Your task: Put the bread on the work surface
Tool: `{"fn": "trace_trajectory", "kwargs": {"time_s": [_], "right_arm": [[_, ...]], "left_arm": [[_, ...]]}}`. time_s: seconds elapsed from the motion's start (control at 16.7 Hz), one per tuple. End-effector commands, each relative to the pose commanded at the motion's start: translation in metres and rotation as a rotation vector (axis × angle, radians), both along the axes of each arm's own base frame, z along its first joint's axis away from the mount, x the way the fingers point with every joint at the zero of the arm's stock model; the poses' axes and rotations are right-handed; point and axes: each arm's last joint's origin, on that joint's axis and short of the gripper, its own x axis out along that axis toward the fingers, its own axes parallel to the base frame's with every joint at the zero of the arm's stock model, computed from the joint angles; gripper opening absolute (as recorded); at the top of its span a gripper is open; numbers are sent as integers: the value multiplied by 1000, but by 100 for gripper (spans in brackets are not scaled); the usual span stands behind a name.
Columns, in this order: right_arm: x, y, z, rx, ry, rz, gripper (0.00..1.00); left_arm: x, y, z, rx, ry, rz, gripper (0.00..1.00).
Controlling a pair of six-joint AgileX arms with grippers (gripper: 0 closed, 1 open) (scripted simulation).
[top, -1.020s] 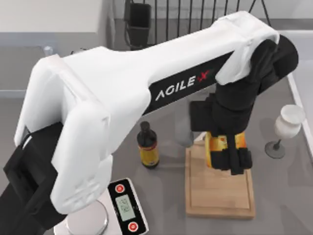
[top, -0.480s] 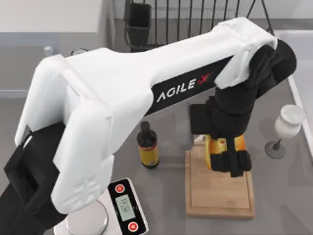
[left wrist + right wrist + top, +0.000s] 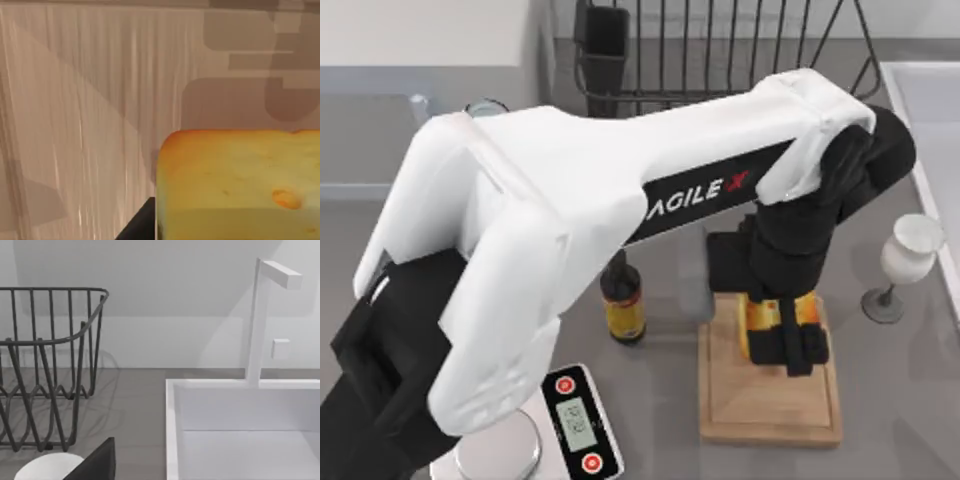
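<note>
My left gripper (image 3: 781,338) is shut on the bread (image 3: 751,322), a golden-orange chunk that shows on both sides of the black fingers. It hangs over the far half of the work surface (image 3: 770,405), a light-wood cutting board right of centre. In the left wrist view the bread (image 3: 240,185) is close up, with the board's wood grain (image 3: 90,130) right behind it. I cannot tell whether bread and board touch. A dark part of my right gripper (image 3: 97,464) shows in the right wrist view, parked by the sink.
A dark bottle with a yellow label (image 3: 622,305) stands left of the board. A kitchen scale (image 3: 575,420) lies at the front left. A wine glass (image 3: 907,258) stands right of the board. A wire rack (image 3: 720,45) is at the back, and a white sink (image 3: 240,430) is at the right.
The left arm has swung a little, and its gripper has sunk toward the board with the bread still in it.
</note>
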Motion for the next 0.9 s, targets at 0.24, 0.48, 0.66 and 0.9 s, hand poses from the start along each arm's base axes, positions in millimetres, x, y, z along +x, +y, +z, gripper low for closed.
{"fn": "trace_trajectory", "kwargs": {"time_s": [0.24, 0.48, 0.66, 0.9], "right_arm": [[0, 0, 0, 0, 0, 0, 100], [0, 0, 0, 0, 0, 0, 100], [0, 0, 0, 0, 0, 0, 100], [0, 0, 0, 0, 0, 0, 100]], "left_arm": [[0, 0, -9, 7, 3, 2, 0], [0, 0, -9, 7, 3, 2, 15], [0, 0, -9, 7, 3, 2, 38], [0, 0, -9, 7, 3, 2, 68]]}}
